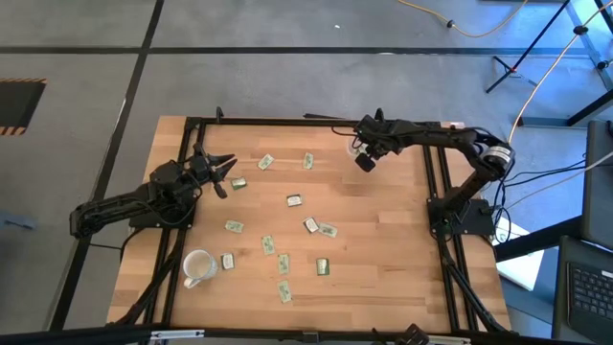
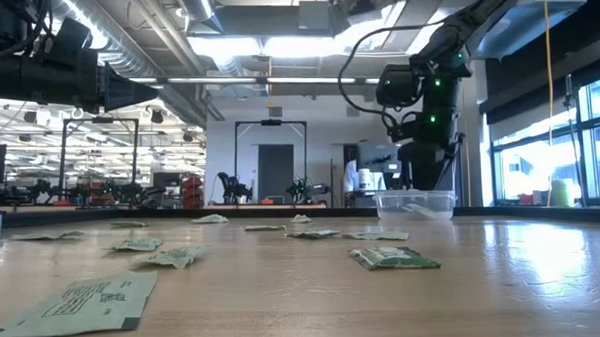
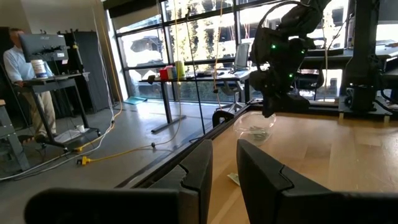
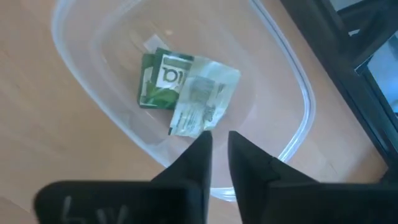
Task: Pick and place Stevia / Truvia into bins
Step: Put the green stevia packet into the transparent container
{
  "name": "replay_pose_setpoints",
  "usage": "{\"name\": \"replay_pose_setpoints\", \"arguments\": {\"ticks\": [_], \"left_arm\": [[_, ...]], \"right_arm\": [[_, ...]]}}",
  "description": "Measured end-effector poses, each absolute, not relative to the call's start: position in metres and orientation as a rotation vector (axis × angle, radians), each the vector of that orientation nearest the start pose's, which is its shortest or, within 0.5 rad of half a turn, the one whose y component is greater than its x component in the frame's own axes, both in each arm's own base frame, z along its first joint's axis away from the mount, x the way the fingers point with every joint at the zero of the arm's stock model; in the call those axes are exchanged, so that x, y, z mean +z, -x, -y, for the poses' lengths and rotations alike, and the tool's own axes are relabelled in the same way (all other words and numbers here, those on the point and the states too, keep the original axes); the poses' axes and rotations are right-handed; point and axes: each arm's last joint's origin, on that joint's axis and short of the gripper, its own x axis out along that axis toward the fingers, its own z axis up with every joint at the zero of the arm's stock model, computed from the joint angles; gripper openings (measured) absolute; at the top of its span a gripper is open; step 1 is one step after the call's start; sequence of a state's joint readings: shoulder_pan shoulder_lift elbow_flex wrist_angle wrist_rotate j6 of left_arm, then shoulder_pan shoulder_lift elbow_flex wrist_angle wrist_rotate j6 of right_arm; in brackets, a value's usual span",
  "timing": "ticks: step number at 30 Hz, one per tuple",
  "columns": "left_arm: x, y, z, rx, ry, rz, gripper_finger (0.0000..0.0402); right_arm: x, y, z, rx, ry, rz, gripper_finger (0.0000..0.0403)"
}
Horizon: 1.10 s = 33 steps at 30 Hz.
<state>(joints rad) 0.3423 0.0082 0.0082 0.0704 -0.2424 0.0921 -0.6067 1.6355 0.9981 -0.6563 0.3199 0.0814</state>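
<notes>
Several pale green and white sachets lie flat across the table, among them one (image 1: 295, 200) mid-table and one (image 2: 393, 256) near the low camera. The clear shallow bin (image 1: 356, 147) stands near the table's far right corner. At least three sachets lie in it, two overlapping green ones (image 4: 163, 76) and a paler crumpled one (image 4: 202, 99). My right gripper (image 1: 365, 161) (image 4: 220, 155) hovers just over the bin (image 4: 301, 118), pointing down, fingers slightly open and empty. My left gripper (image 1: 227, 172) (image 3: 225, 168) is raised over the table's left side, open and empty, pointing toward the bin (image 3: 255, 126).
A white handled mug (image 1: 196, 267) stands near the table's near left corner, with sachets beside it. A black frame rail (image 1: 306, 121) runs along the table's edges. Beyond the far edge are desks, cables and a person at a monitor (image 3: 12, 62).
</notes>
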Motion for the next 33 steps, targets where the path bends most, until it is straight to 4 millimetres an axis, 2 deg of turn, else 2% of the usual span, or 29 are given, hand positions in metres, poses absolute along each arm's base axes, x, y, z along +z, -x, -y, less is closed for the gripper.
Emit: {"name": "replay_pose_setpoints", "arguments": {"ticks": [3,6,9,13,18,22,27,33], "left_arm": [[0.172,-0.089,-0.039,0.587,-0.093,0.044,0.0068],[0.172,-0.089,-0.039,0.587,-0.093,0.044,0.0068],[0.172,-0.089,-0.039,0.587,-0.093,0.044,0.0068],[0.172,-0.089,-0.039,0.587,-0.093,0.044,0.0068],[0.172,-0.089,-0.039,0.587,-0.093,0.044,0.0068],[0.172,-0.089,-0.039,0.587,-0.093,0.043,0.0068],[0.172,-0.089,-0.039,0.587,-0.093,0.043,0.0068],[0.172,-0.089,-0.039,0.587,-0.093,0.043,0.0068]], "right_arm": [[0.189,-0.240,0.172,-0.847,-0.264,-1.258,0.0085],[0.205,-0.250,0.156,-0.756,-0.255,-1.201,0.0093],[0.217,-0.263,0.130,-0.557,-0.260,-1.131,0.0094],[0.221,-0.284,0.085,-0.323,-0.207,-1.083,0.0094],[0.205,-0.305,0.026,-0.107,-0.054,-1.124,0.0094],[0.188,-0.318,-0.009,-0.019,-0.011,-1.128,0.0094],[0.166,-0.327,-0.035,0.027,0.011,-1.150,0.0093],[0.141,-0.329,-0.055,0.086,0.073,-1.221,0.0074]]}}
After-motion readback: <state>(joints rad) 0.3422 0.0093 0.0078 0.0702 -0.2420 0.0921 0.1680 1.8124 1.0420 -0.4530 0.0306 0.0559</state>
